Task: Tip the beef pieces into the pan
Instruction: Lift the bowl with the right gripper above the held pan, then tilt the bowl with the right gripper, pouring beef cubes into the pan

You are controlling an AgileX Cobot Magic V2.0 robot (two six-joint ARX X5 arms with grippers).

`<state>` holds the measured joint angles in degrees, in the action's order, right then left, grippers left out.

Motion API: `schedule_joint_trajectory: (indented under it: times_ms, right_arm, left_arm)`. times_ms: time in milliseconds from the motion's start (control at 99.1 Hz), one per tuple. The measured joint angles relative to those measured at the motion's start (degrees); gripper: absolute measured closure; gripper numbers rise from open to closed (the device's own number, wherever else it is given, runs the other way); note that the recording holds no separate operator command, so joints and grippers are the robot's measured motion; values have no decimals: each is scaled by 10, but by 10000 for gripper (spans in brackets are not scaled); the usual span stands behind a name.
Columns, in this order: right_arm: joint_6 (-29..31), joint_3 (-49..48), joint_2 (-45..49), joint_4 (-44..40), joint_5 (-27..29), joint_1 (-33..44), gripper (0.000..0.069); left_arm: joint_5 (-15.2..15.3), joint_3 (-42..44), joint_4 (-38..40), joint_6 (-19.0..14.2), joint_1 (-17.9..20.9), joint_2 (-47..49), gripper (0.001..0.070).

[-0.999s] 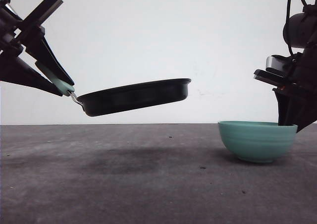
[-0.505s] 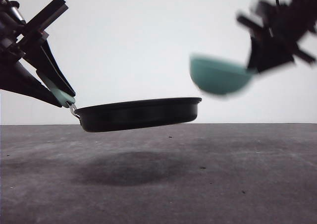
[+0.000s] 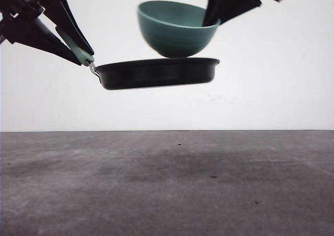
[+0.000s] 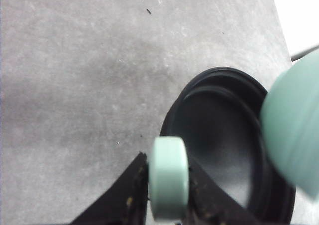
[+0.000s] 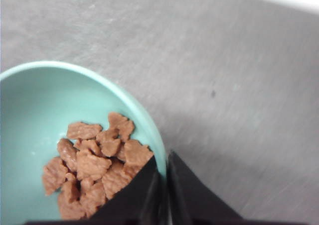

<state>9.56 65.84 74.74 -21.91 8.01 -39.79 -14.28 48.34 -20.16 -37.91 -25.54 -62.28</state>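
- My left fingers (image 3: 86, 58) are clamped on the pan's mint-green handle (image 3: 78, 49), one finger on each side of it; in the left wrist view the handle (image 4: 168, 177) sits squeezed between the two dark fingers (image 4: 130, 195).
- The pan (image 3: 156, 72) hangs in the air, well above the table (image 3: 167, 184), roughly level, its handle angled up toward my left arm.
- From the left wrist view the pan (image 4: 219, 135) looks dark inside and I see no beef in it — though the bowl (image 4: 294, 135) covers part of its far side.
- My right fingers (image 3: 211, 16) are closed on the rim of the teal bowl (image 3: 175, 30), pinching its wall; in the right wrist view the dark fingers (image 5: 144, 195) straddle the rim, one inside and one outside.
- The bowl is held over the pan, tipped a little so its mouth faces up and toward my right arm; its base sits just at the pan's rim line in the front view — whether they touch I cannot tell.
- The beef (image 5: 94, 163) is all in the bowl (image 5: 35, 115), a low heap of reddish-brown chunks lying against the wall nearest my right fingers.
- The table below is dark grey and speckled, with a soft shadow under the pan.
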Motion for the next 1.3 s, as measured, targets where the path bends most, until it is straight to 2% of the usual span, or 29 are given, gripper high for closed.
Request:
schedule_joint_trajectory:
  times_ms: [222,494,585,807,1019,1150,1302]
  right_arm:
    - [-95,0,4,80,207,-79,676]
    - [-238,-26,25,144,283,-127,677]
    - [-279,-47,31,189,305,-139,677]
    - [-406,-61,31,318,307,-163,677]
    - [-537,-64,30,388,290,-167,677]
    - [-573,-64,30,408,279,-163,677]
    - [-582,-64,30,420,256,-158,677]
  left_arm:
    - [0,0,-26,0,0,0,652]
    - [-10,0,-27,-2,0,0,652]
    - [-16,0,-28,-3,0,0,652]
    - [-24,0,-27,-11,0,0,652]
    - [-39,16,-39,-14,7,0,652]
    - [-42,27,-55,-17,23,0,652]
    - [-45,49,-73,-17,37,0,652]
